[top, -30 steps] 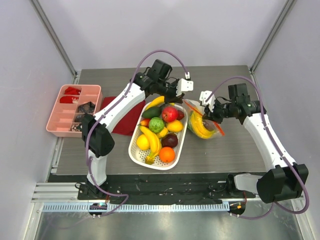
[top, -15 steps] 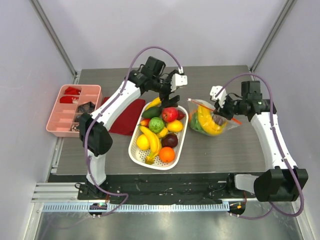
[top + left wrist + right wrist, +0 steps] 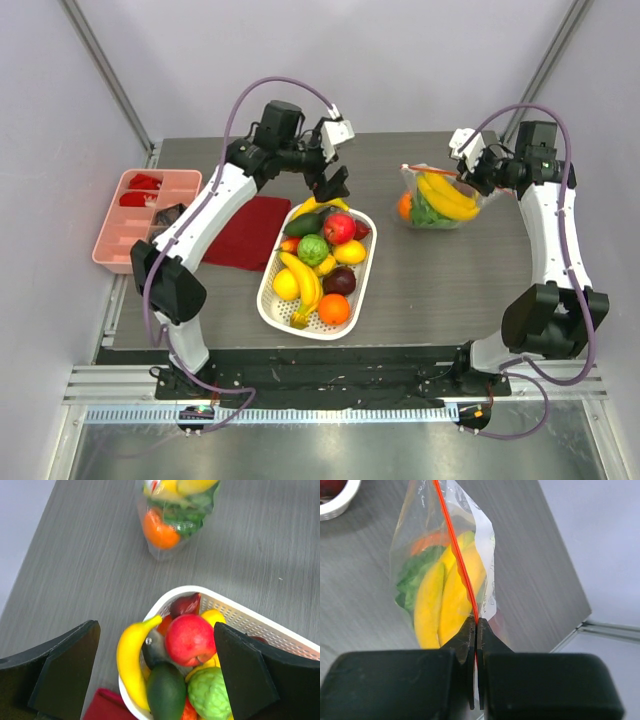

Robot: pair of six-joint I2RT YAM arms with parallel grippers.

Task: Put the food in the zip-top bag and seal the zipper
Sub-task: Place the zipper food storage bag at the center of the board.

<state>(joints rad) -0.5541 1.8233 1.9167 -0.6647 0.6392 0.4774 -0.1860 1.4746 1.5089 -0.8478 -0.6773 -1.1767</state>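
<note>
The zip-top bag [image 3: 432,203] hangs at the back right of the table, with yellow bananas [image 3: 445,602], a green leafy piece and an orange [image 3: 160,530] inside it. My right gripper [image 3: 476,626] is shut on the red-orange zipper [image 3: 454,547] at the bag's top edge. The slider tab is hidden. My left gripper [image 3: 157,675] hovers wide open above the far end of the white basket [image 3: 268,300], holding nothing. In the basket lie more food: a red apple [image 3: 190,639], a banana [image 3: 130,660], a dark green avocado [image 3: 165,694] and a pale green custard apple [image 3: 212,694].
A dark red cloth [image 3: 250,232] lies left of the basket. A pink compartment tray [image 3: 145,215] stands at the table's left edge. The basket's rim [image 3: 335,502] shows at the top left of the right wrist view.
My left gripper has opened, let go near the bag's mouth and drawn back to the left over the basket. The right gripper has carried the bag up and toward the back right.
</note>
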